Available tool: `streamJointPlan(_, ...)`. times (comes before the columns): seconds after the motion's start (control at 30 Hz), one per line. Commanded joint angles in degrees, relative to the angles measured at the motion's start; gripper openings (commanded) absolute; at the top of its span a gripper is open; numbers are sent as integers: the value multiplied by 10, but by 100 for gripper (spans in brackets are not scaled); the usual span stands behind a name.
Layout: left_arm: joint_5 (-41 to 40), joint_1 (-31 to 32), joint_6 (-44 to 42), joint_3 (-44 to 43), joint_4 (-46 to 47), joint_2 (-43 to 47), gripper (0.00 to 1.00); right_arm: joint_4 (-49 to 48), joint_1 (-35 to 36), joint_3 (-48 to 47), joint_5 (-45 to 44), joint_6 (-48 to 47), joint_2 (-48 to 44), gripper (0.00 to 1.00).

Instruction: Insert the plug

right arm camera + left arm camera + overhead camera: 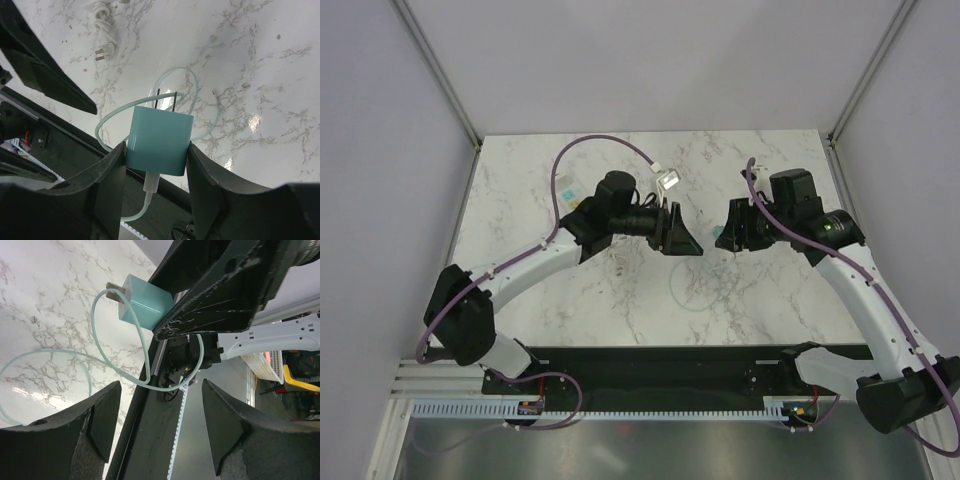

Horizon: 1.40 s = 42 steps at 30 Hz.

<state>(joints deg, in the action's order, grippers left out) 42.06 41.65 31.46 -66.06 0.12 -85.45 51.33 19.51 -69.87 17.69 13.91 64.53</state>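
Gripping one teal square plug (160, 137), two prongs, above the white marble counter (260, 60): right claw (155, 148), clamped on it. One pale-green cable (112, 117) trails; left claw (161, 385) wide apart, empty. One white coiled cord (102, 25) lies on the counter.

White shells on the long links of left arm (535, 262) and right arm (868, 295), black housings at joints and wrists. Purple cable (595, 140) looped along each, white connector (658, 167) at the end. Left gripper (161, 390) fingers (95, 425) matte black, wedge-shaped, grainy. Right gripper (156, 147) same, outer faces scuffed white.
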Motion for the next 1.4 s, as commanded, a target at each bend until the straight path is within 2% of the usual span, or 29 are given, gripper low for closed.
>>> streamJointPlan(0.0, -12, 8, -30, -32, 15, -20, 73, -30, 2, -12, 41, 12, -20, 0)
streamJointPlan(0.13, -22, 11, -33, -51, 15, -51, 71, -50, 3, -9, 59, 22, -33, 0)
streamJointPlan(0.23, -9, 11, -30, -64, 15, -72, 39, -62, 2, -8, 69, 25, -40, 0)
streamJointPlan(0.27, -15, 10, -35, -68, 9, -73, 22, -62, 2, -10, 64, 25, -43, 0)
streamJointPlan(0.37, -114, 0, -76, -101, -90, -61, 12, -70, 2, -24, -11, 33, -62, 0)
streamJointPlan(0.43, -188, -10, -96, -137, -166, -54, 12, -69, 2, -38, -106, 57, -70, 0)
streamJointPlan(0.47, -209, -26, -104, -150, -186, -54, 15, -57, 2, -59, -220, 60, -67, 0)
streamJointPlan(0.53, -250, -42, -105, -183, -236, -56, 19, -59, 2, -75, -280, 65, -63, 0)
streamJointPlan(0.57, -258, -52, -105, -192, -249, -58, 25, -69, 2, -88, -304, 67, -61, 0)
streamJointPlan(0.7, -281, -53, -105, -215, -291, -68, 31, -161, 2, -80, -252, 71, -84, 0)
streamJointPlan(0.73, -287, -53, -109, -217, -312, -71, 36, -197, 2, -75, -242, 71, -90, 0)
streamJointPlan(0.77, -299, -53, -112, -220, -325, -69, 48, -211, 2, -70, -233, 70, -96, 0)
streamJointPlan(0.8, -318, -53, -115, -226, -337, -66, 55, -222, 2, -69, -220, 69, -97, 0)
streamJointPlan(0.87, -362, -53, -135, -231, -348, -40, 62, -265, 2, -53, -179, 67, -101, 0)
streamJointPlan(0.97, -327, -53, -164, -259, -343, -4, 65, -353, 2, 0, -73, 81, -115, 0)
streamJointPlan(1.03, -230, -53, -170, -283, -329, 9, 65, -408, 2, 21, -1, 95, -122, 0)
streamJointPlan(1.1, -143, -53, -164, -288, -299, 29, 66, -438, 2, 53, 18, 119, -137, 0)
streamJointPlan(1.17, -83, -53, -145, -274, -261, 46, 67, -488, 3, 87, -4, 147, -160, 0)
streamJointPlan(1.2, -43, -53, -133, -241, -195, 69, 67, -501, 2, 97, -20, 172, -168, 0)
streamJointPlan(1.3, -16, -51, -76, -159, -56, 108, 70, -569, 2, 153, -93, 299, -201, 0)
streamJointPlan(1.33, -16, -47, -63, -143, -32, 114, 71, -625, 2, 172, -104, 371, -217, 0)
streamJointPlan(1.37, -19, -45, -65, -126, -21, 114, 71, -654, 2, 210, -116, 402, -223, 0)
